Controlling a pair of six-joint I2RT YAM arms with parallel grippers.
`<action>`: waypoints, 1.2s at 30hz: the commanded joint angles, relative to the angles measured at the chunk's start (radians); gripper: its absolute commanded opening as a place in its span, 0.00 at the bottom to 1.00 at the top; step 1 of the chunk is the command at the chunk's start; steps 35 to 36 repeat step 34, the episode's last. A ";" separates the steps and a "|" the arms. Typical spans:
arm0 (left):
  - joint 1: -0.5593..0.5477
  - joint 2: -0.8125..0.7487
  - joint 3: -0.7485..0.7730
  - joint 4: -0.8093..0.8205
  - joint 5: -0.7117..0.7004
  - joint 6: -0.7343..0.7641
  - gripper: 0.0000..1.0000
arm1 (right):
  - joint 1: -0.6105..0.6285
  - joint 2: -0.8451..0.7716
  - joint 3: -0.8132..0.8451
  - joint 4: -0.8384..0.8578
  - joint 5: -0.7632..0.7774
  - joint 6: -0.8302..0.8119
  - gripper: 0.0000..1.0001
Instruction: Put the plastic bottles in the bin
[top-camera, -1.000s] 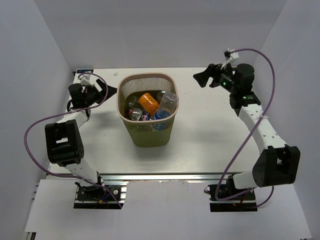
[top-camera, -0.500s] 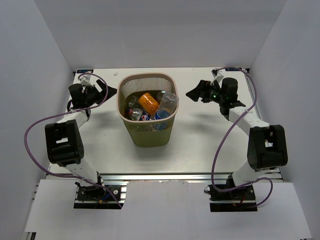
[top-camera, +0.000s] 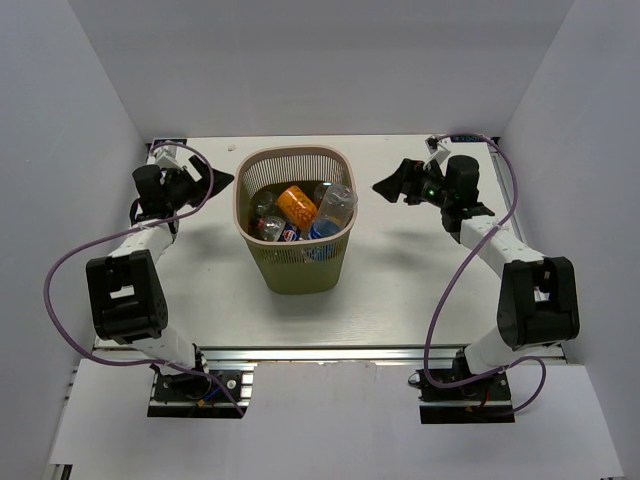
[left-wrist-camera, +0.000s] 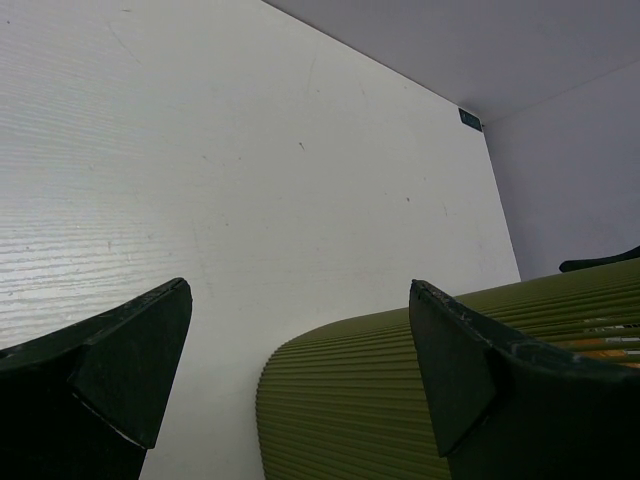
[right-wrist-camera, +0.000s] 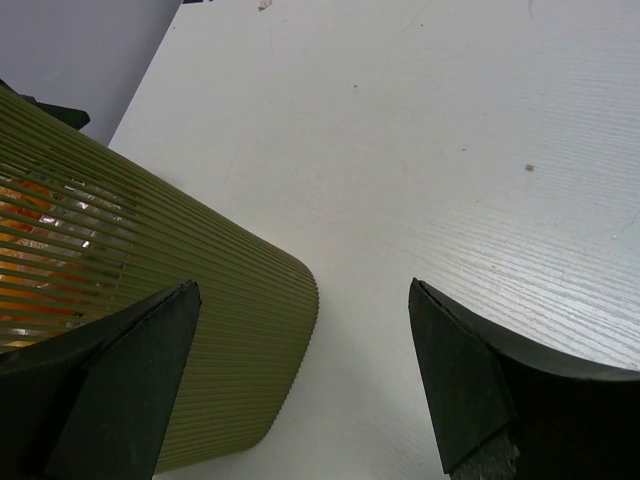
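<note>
The olive-tan bin (top-camera: 296, 262) stands mid-table with several plastic bottles inside: an orange one (top-camera: 297, 205), a clear one (top-camera: 336, 204) and blue-labelled ones (top-camera: 322, 229). My left gripper (top-camera: 222, 180) hangs open just left of the bin's rim, holding nothing; its wrist view shows the bin's ribbed wall (left-wrist-camera: 400, 390) between the fingers (left-wrist-camera: 130, 370). My right gripper (top-camera: 386, 185) is open and empty to the right of the rim, with the bin wall (right-wrist-camera: 180, 300) at the left of its view and orange showing through the lattice (right-wrist-camera: 40, 240).
White table (top-camera: 400, 280) lies around the bin. Grey walls close in on the left, right and back. A small dark tag (left-wrist-camera: 470, 119) lies at the table's far corner. Purple cables loop beside both arms.
The right arm came down and moved left toward the bin's rim, then stayed there. The left arm shifted slightly. Bin and bottles are unmoved.
</note>
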 joint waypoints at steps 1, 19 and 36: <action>0.001 -0.055 -0.007 -0.016 -0.019 0.026 0.98 | 0.000 -0.013 -0.013 0.072 -0.021 0.029 0.89; 0.001 -0.048 -0.015 -0.016 -0.027 0.021 0.98 | 0.000 -0.042 -0.036 0.075 0.020 0.021 0.89; 0.001 -0.050 -0.016 -0.019 -0.025 0.023 0.98 | -0.001 -0.054 -0.057 0.107 0.008 0.021 0.89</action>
